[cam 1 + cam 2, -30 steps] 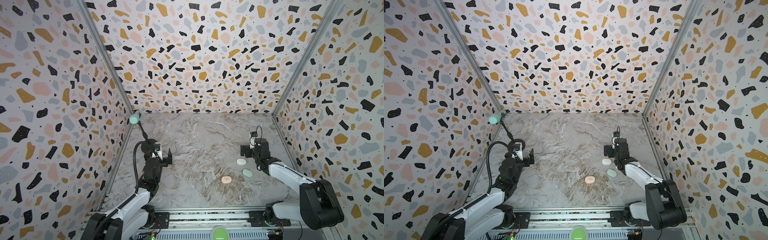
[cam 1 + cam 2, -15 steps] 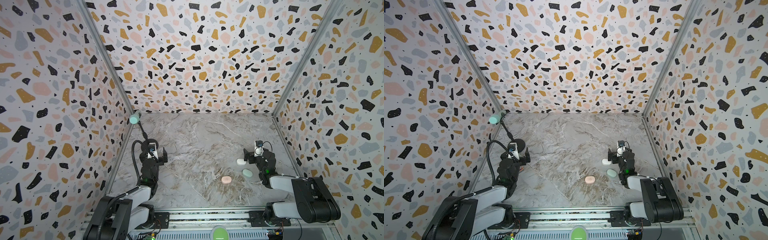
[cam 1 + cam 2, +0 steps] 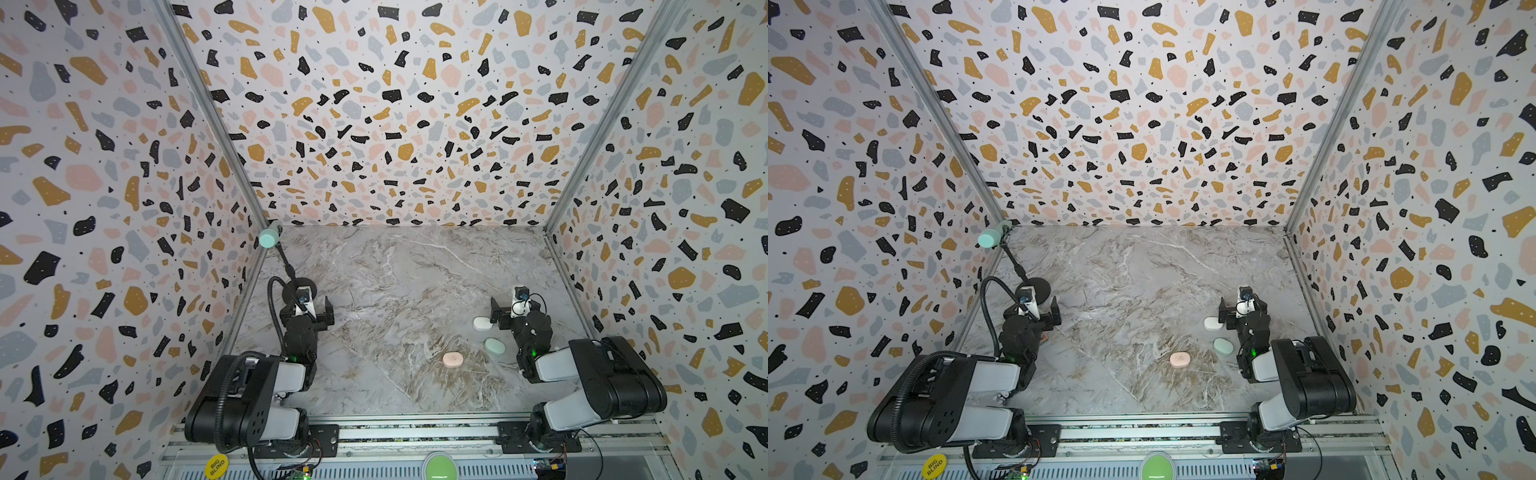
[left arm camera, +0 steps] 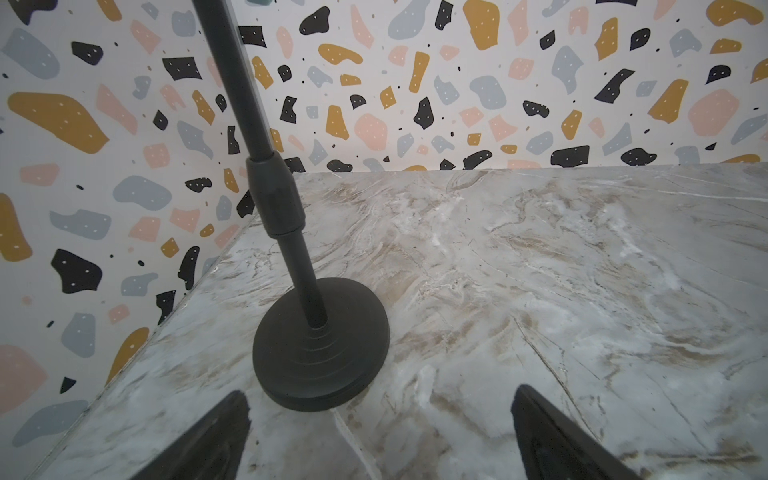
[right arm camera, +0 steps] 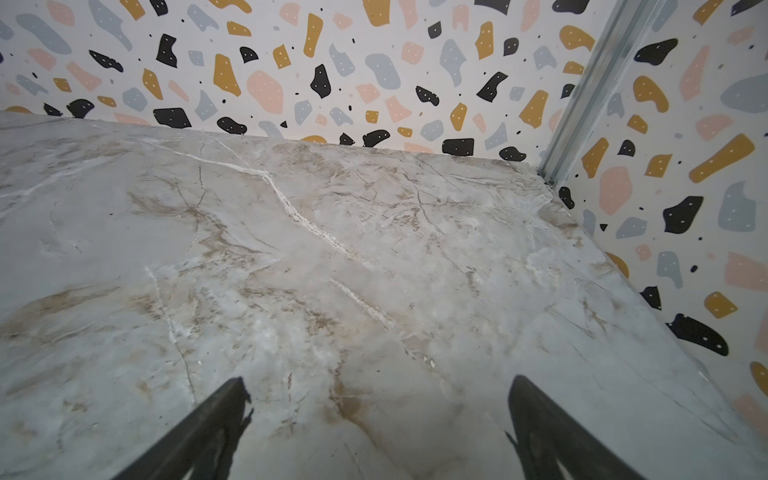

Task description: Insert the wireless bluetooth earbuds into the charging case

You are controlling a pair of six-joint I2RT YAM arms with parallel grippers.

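Three shut oval charging cases lie on the marble table at the right in both top views: white (image 3: 482,323) (image 3: 1212,323), mint green (image 3: 494,345) (image 3: 1223,345) and pale pink (image 3: 453,359) (image 3: 1179,359). The earbuds are hidden or out of view. My right gripper (image 3: 517,318) (image 3: 1243,313) (image 5: 376,384) stands open and empty just right of the white case, with only bare marble ahead of it. At the left side of the table my left gripper (image 3: 308,313) (image 3: 1034,316) (image 4: 380,399) is open and empty too, facing a black stand base.
A microphone stand has its round black base (image 4: 320,345) (image 3: 297,291) just beyond my left gripper, and its mint head (image 3: 269,237) leans into the back left corner. Terrazzo walls enclose three sides. A metal rail with a green button (image 3: 439,467) runs along the front.
Both arms have folded back toward the front rail. The right gripper has drawn back nearer the front, level with the white case. Both grippers stayed open, and the cases have not moved.
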